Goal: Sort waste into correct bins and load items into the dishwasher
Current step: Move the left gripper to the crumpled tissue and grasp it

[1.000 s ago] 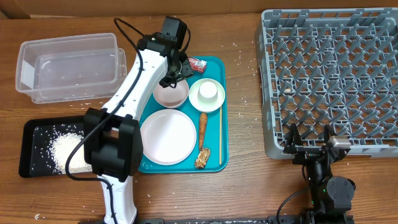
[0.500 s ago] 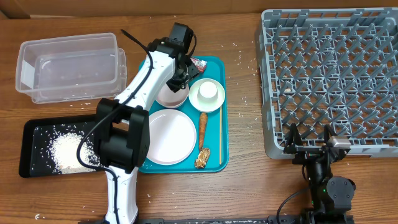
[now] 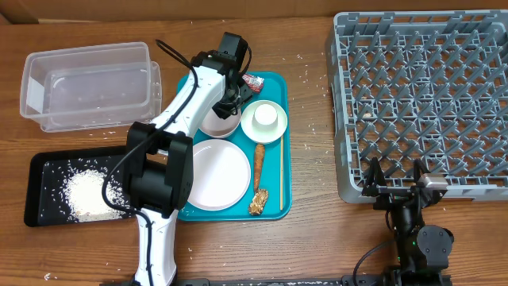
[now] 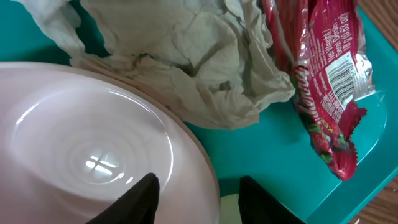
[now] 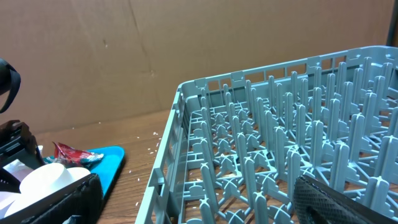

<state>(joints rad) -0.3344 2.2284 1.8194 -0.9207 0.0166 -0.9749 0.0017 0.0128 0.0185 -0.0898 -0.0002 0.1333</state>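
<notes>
Rack (image 3: 421,79) at right, teal tray (image 3: 272,83) of dishes and waste at centre.
We see the left gripper (image 4: 198,183), jaws apart, astride the rim of the bowl (image 4: 81,149) on the tray; napkin (image 4: 186,62) and wrapper (image 4: 323,81) lie just beyond, and the right gripper (image 3: 394,168) gapes wide before the rack.

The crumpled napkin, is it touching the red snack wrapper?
Touching. The left wrist view shows the red wrapper lying against the right folds of the napkin, with no teal tray visible between them along that edge.

Table (image 3: 317,230): tub (image 3: 87,83), trays (image 3: 38,171) (image 3: 270,83), rack (image 3: 421,95), perhaps rice (image 3: 313,127)
</notes>
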